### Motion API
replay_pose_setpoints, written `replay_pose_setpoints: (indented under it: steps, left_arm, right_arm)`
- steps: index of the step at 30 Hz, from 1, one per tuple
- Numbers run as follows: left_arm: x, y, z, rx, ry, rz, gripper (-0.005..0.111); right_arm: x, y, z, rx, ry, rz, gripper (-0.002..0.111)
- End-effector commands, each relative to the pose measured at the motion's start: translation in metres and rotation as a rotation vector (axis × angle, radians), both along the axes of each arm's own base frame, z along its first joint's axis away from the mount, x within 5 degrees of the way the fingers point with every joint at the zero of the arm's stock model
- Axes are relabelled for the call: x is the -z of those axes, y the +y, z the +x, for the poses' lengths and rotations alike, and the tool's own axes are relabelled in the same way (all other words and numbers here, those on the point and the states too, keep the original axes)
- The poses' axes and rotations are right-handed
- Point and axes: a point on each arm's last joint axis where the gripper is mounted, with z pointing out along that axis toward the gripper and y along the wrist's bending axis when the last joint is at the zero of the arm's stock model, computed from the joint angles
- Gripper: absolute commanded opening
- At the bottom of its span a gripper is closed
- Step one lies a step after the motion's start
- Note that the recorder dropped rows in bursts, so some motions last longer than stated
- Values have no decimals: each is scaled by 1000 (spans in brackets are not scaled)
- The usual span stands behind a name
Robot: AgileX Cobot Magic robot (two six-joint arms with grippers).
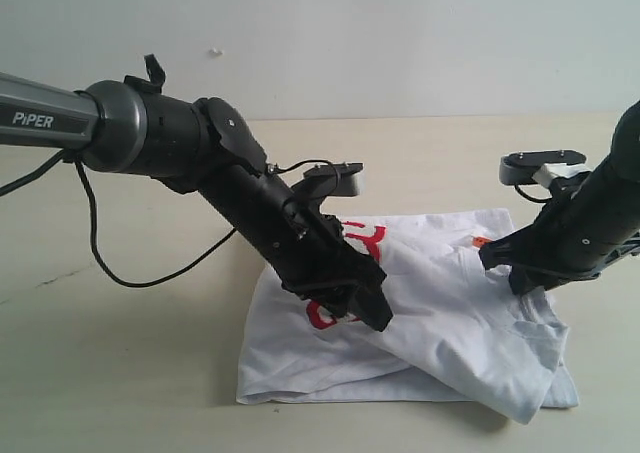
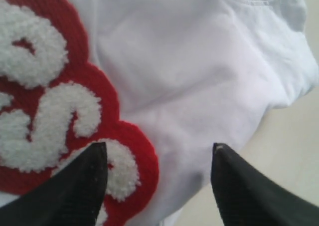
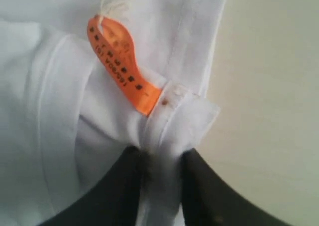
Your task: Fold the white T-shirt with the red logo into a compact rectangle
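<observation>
Beige table (image 1: pixel 120 373); wrist view alone shows right hand (image 3: pixel 162 156) pinching white T-shirt (image 3: pixel 60 86)

Blk arms (image 1: pixel 270 223), grey "PiPER" link (image 1: pixel 45 118), loose blk cable (image 1: pixel 130 273), pointed blk left claw (image 2: pixel 158 151)

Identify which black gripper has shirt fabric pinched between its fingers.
The right gripper: it clamps a fold of the thin white cotton T-shirt beside the orange tag. The left gripper stands open over the red logo, gripping nothing.
</observation>
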Motion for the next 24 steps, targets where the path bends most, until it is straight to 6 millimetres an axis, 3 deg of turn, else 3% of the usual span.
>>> replay_pose_setpoints:
  steps: [1,5,18,21,24]
  left_arm:
    - [0,-2,-2,3,4,-5,60]
    - [0,-2,-3,4,3,-6,60]
    - [3,0,-4,36,-4,21,60]
    - [5,0,-4,43,2,29,60]
    - [12,1,-4,49,13,42,60]
  right_arm:
    - [2,-1,2,-24,-16,-8,15]
    - [1,-1,3,-23,-17,-3,0]
    - [-85,11,22,-67,-252,117,0]
    - [-88,9,31,-60,-308,91,0]
    - [-77,8,40,-58,-284,92,0]
